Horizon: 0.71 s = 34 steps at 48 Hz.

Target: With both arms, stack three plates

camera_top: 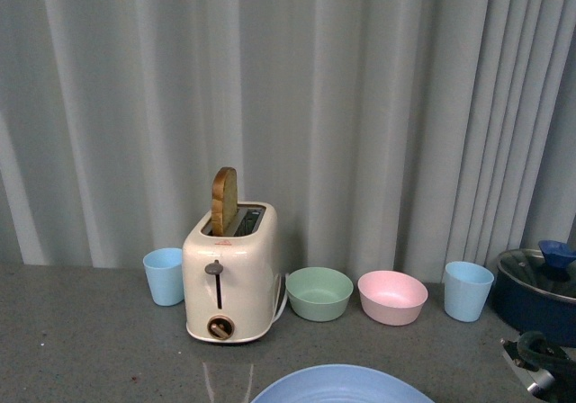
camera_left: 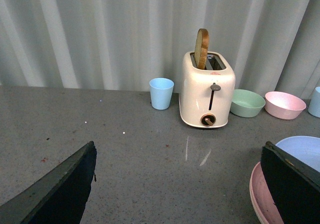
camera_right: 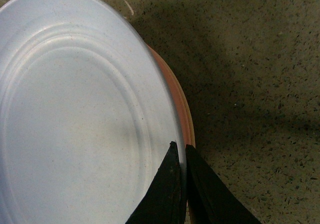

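In the right wrist view, my right gripper is shut on the rim of the light blue plate, one finger above it and one below. This plate lies over the pink plate, of which only an edge shows past its rim. The front view catches only the far edge of the light blue plate at the bottom of the picture. My left gripper is open, low over bare table, holding nothing. Its right finger is in front of the pink plate and the light blue plate.
Along the curtain stand a cream toaster with a slice of toast, a light blue cup, a green bowl, a pink bowl, another blue cup and a dark lidded pot. Part of the right arm shows at bottom right.
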Tool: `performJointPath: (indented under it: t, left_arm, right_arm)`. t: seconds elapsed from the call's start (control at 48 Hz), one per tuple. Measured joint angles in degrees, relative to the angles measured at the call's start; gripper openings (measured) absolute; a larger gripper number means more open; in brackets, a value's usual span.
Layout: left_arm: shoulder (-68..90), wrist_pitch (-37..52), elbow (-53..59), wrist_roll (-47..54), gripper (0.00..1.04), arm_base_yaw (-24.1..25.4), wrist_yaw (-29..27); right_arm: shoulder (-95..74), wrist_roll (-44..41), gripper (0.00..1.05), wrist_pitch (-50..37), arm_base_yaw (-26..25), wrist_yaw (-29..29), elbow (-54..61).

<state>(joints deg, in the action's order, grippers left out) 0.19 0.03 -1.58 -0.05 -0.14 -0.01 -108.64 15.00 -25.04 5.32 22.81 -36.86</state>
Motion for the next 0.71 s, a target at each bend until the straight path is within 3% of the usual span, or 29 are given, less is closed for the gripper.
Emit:
performJointPath:
  t: [0.542, 0.708]
  left_arm:
    - [0.00, 0.00, 0.00, 0.00, 0.98, 0.00, 0.00]
    - [0.00, 0.00, 0.00, -0.02, 0.98, 0.00, 0.00]
  right_arm:
    - [-3.78, 1.27, 0.03, -1.16, 0.22, -0.81, 0.07]
    - [-3.85, 1.77, 0.32, -1.16, -0.22, -0.81, 0.07]
